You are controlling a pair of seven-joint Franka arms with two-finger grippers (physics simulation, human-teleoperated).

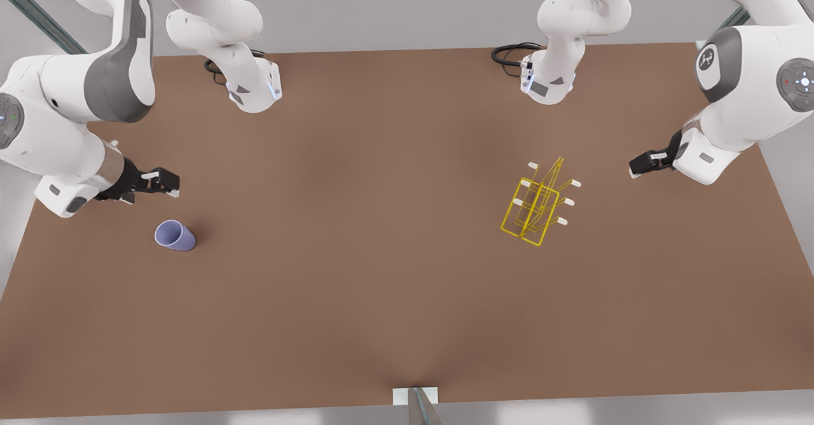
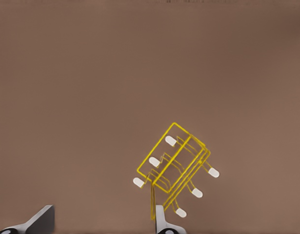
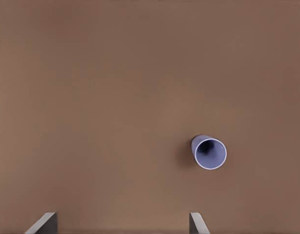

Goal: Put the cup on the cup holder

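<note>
You've got almost nothing to read here: no words, labels or numbers anywhere. The one sign is a small white emblem on the dark joint cap point(image 1: 707, 60) of the arm at about two o'clock in the front view, illegible.

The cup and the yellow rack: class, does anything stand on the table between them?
Nothing visible does. In the front view the cup and the cup holder stand far apart on bare brown table. The right gripper hangs open near the cup, the left gripper open beside the holder.
</note>
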